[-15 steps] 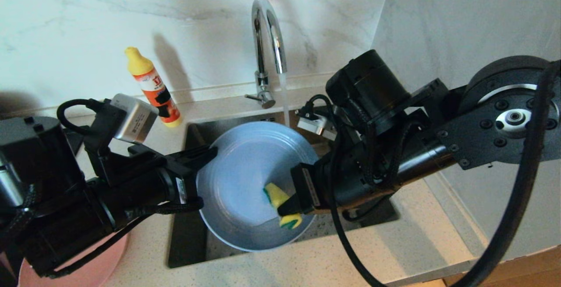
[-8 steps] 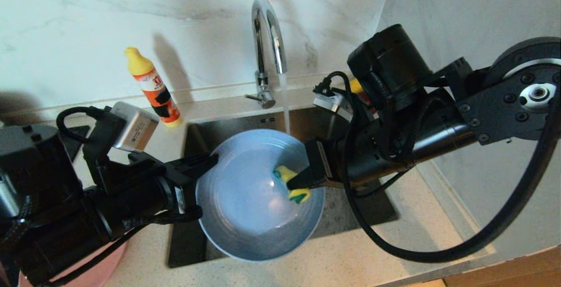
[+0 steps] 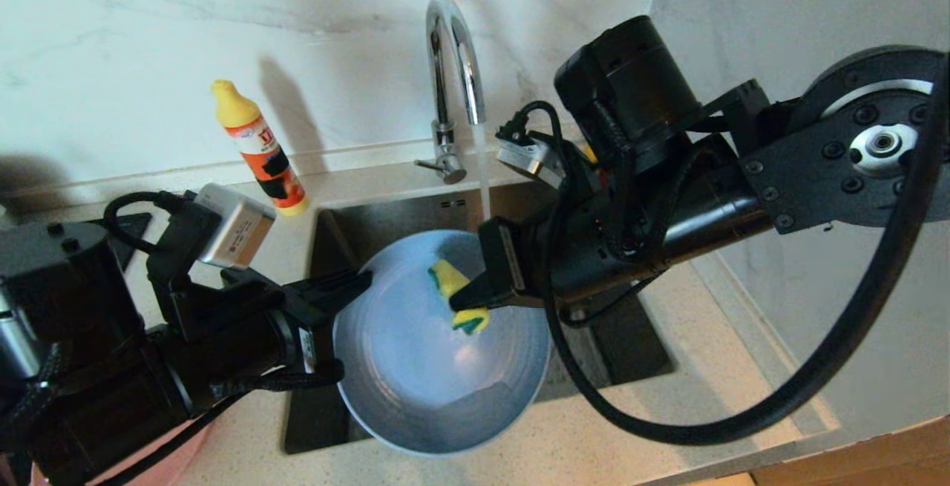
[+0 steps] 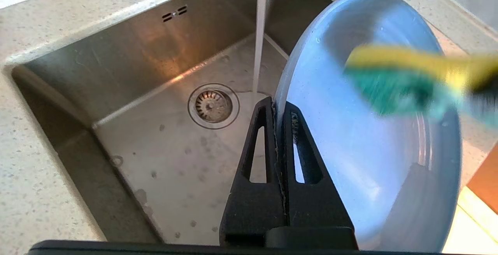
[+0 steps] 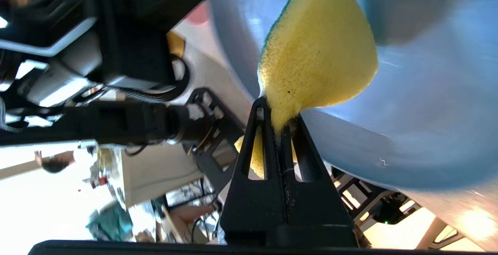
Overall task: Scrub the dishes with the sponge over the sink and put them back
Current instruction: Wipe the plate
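Head view: left gripper (image 3: 355,283) was clamped on the rim of the light-blue plate (image 3: 415,375), tilting it over the sink (image 3: 386,211) so runoff drained into the basin, beside the running tap (image 3: 454,63). Right gripper (image 3: 464,297) was pinched on the sponge (image 3: 454,294), pressed to the plate's upper face.

Left wrist: plate edge sat between the closed fingers (image 4: 256,146), drain (image 4: 213,106) below.

Right wrist: sponge squeezed near its middle, leaving its ends free to scrub.

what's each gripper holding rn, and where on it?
Left gripper: light-blue plate, pinched at its rim. Right gripper: sponge, pinched near its middle, against the plate's face.
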Robot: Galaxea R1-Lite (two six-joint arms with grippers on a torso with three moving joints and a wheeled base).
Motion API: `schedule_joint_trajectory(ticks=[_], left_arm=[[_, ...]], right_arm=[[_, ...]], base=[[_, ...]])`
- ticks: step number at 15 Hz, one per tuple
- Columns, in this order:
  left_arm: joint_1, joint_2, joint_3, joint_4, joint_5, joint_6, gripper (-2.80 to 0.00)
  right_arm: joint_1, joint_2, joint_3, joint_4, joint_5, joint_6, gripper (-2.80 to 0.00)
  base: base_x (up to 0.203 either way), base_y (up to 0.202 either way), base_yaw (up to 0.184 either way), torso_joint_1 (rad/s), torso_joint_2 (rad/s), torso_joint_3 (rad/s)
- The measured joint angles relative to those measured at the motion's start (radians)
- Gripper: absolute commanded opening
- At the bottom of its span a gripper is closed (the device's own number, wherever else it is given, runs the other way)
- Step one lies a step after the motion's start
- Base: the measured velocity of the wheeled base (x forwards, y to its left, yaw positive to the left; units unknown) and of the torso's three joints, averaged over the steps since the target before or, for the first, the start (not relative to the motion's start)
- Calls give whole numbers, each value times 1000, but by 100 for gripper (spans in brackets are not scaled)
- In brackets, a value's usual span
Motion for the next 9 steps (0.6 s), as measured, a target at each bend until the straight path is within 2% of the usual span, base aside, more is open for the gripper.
schedule_joint_trajectory(ticks=[9], left_arm=[[-16,-12,-6,-4,6,-10,-280]], right_arm=[[121,99,-24,5,-1,2,-280]], base=[[0,0,0,0,0,0]])
